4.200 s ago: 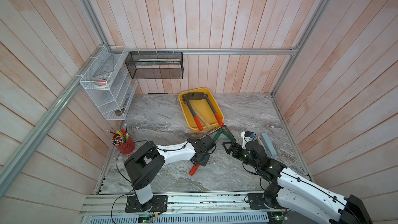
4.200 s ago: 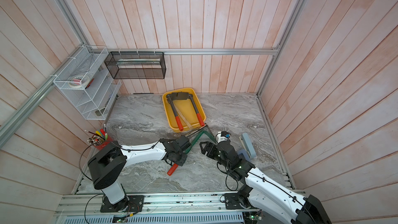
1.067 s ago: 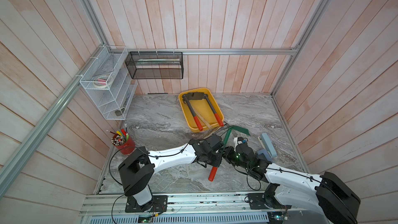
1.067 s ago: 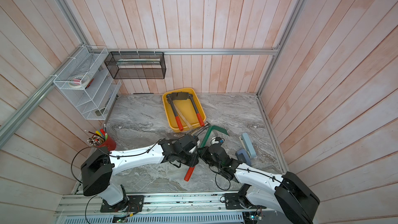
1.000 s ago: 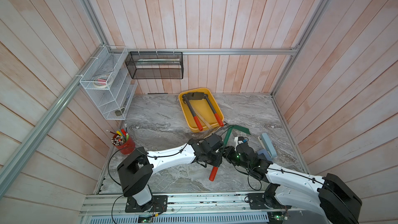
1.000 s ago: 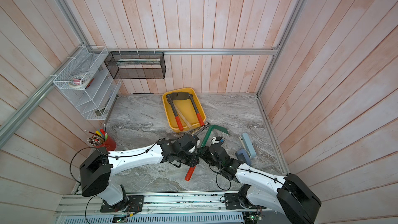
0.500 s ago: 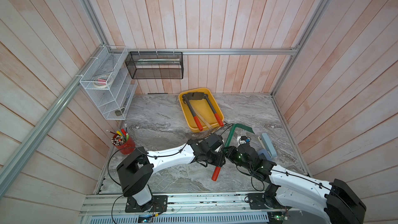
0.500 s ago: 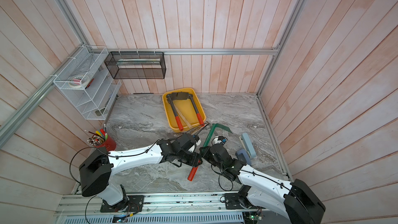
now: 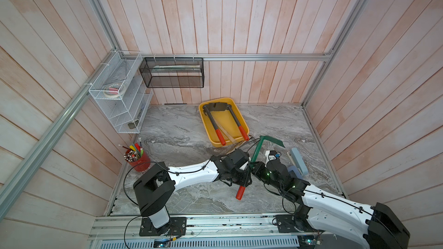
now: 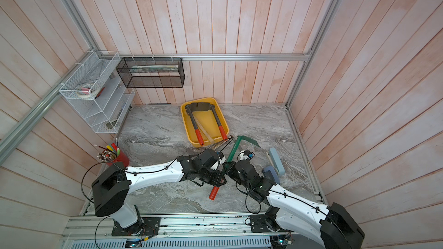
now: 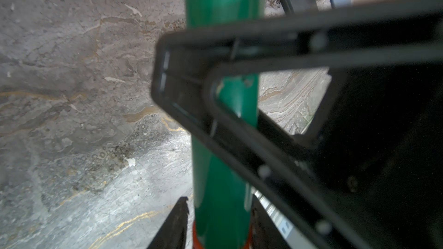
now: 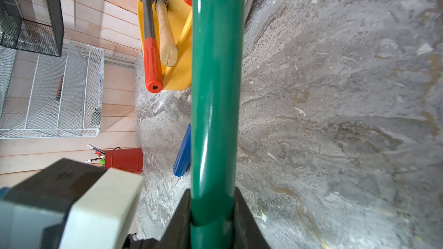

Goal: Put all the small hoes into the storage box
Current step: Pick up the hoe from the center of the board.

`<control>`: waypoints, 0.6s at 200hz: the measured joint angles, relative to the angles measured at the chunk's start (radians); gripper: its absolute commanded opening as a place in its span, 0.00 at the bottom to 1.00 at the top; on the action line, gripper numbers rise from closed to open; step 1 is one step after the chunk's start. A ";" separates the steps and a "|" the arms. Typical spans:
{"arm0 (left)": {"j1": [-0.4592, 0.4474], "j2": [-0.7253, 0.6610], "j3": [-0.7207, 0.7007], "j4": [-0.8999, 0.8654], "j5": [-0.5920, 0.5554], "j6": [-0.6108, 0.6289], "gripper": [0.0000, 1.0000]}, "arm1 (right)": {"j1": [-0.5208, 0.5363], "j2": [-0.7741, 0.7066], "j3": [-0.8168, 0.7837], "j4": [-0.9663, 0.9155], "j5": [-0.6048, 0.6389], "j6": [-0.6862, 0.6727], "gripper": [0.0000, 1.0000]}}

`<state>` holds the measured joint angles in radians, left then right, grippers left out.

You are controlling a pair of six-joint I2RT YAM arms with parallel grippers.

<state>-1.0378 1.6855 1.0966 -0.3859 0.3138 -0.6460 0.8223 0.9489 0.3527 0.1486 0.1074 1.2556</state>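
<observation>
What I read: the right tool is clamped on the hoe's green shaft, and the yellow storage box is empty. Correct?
Not empty: the storage box holds two red-gripped implements and a wooden handle, as the right wrist view shows. The right tool is indeed clamped on the green shaft of the hoe.

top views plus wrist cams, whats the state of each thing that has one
storage box: holds three other tools
small hoe: held by its green shaft, outside the box
right claw: shut on the shaft
left claw: around the shaft near the red grip, contact unclear
red cup: upright, full of pencils
</observation>
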 measured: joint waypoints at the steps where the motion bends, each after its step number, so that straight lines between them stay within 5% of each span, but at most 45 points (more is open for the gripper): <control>1: 0.000 0.001 0.000 0.000 0.000 0.004 0.31 | 0.000 0.000 0.000 0.000 0.000 0.000 0.11; 40: 0.000 0.003 -0.001 0.008 0.011 -0.005 0.18 | 0.000 -0.001 0.000 -0.001 0.000 0.000 0.11; 61: 0.000 0.003 -0.001 0.008 0.011 -0.005 0.00 | 0.000 -0.001 0.000 -0.001 0.001 0.000 0.15; 120: 0.000 -0.001 0.001 0.001 0.009 -0.004 0.00 | 0.001 -0.010 0.000 -0.004 0.000 0.000 0.28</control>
<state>-1.0378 1.6844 1.0977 -0.3851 0.3229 -0.6498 0.8234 0.9390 0.3523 0.1448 0.1078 1.2560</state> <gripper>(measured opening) 0.283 0.268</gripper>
